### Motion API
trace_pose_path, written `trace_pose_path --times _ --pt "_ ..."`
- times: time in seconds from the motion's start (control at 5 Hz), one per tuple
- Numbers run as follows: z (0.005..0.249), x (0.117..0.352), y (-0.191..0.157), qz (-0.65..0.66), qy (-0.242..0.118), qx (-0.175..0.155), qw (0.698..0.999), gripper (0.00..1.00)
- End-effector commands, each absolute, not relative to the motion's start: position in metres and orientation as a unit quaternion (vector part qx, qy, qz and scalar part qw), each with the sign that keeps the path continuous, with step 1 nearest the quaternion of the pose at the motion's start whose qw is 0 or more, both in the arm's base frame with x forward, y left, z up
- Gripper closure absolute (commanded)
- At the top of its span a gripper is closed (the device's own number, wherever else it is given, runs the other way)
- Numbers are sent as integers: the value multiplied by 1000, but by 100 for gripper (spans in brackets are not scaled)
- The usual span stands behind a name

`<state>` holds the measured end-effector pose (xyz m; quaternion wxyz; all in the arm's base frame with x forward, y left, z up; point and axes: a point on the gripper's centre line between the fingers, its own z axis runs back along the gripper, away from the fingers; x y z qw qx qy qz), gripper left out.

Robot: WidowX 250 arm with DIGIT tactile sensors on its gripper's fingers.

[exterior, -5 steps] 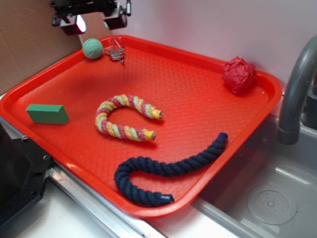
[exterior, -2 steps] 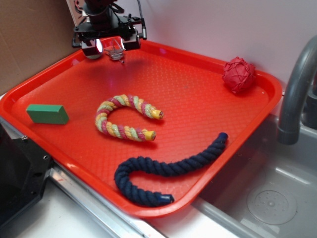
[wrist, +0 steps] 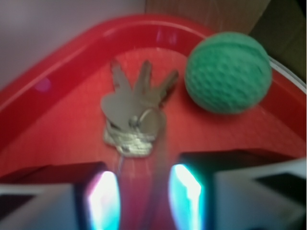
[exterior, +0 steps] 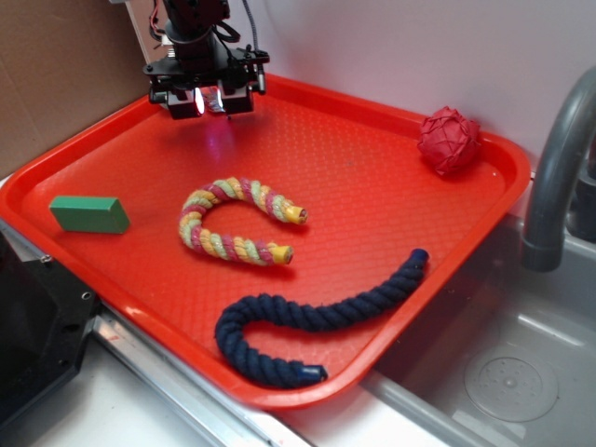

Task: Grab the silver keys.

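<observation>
While the pincer [exterior: 207,101] hangs low over the tray's far-left corner, its pads [wrist: 103,201] stand apart w/ a clear gap, nothing between them. Wrist view shows the keys [wrist: 135,115] lying flat on the tray [exterior: 372,177] just ahead of the pads, roughly centred on the gap, blades fanned toward the rim; the green ball [wrist: 228,72] sits just beside them, right in that view, whether touching can't tell. In the ext. view keys show partly through the gap and ball is almost all hidden behind the arm. So approach looks about done, grasp not yet made: keys not lifted. Left, as I judge it: ease forward/down till the pads straddle the bunch, close, lift. Ball's nearness is the main risk. Elsewhere: striped rope [exterior: 235,223], navy rope [exterior: 307,317], green block [exterior: 89,214], red ball [exterior: 449,140], all well apart.
</observation>
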<state>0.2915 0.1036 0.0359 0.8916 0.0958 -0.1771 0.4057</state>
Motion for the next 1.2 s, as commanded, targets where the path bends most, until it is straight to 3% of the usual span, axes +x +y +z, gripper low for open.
trace_pose_path --times 0.0,0.4,0.6,1.0 --pt "124 260 123 365 -197 53 908 100" --pt "152 252 118 338 -218 32 915 100" --pt "132 266 119 339 -221 44 914 0" --pt "91 296 118 334 -221 49 915 0"
